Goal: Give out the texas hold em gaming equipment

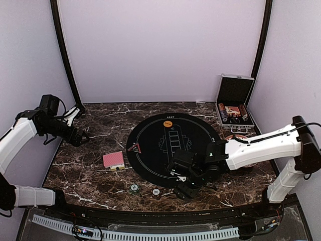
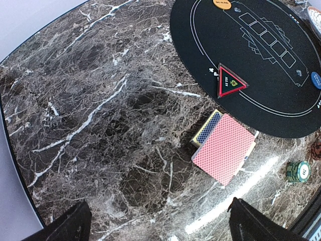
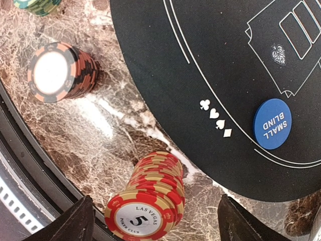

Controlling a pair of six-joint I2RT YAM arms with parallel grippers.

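Observation:
A red-backed card deck (image 1: 114,159) lies on the marble left of the black mat; in the left wrist view the deck (image 2: 224,148) rests on a blue-and-yellow box. My left gripper (image 1: 79,136) hovers open and empty far left of it (image 2: 158,228). My right gripper (image 1: 186,190) is open at the mat's near edge, its fingers on either side of a red chip stack (image 3: 150,201) and apart from it. A black-and-orange chip stack (image 3: 60,73) (image 1: 156,192), a green stack (image 1: 134,188) (image 2: 299,171), a blue button disc (image 3: 272,123) and an orange disc (image 1: 167,122) lie around.
A round black mat (image 1: 150,150) covers the table's middle, with a red triangular marker (image 1: 134,147) at its left edge. A silver-edged black case (image 1: 233,108) stands open at the back right. A plate rim (image 1: 235,137) shows behind my right arm. A black rail runs along the near edge.

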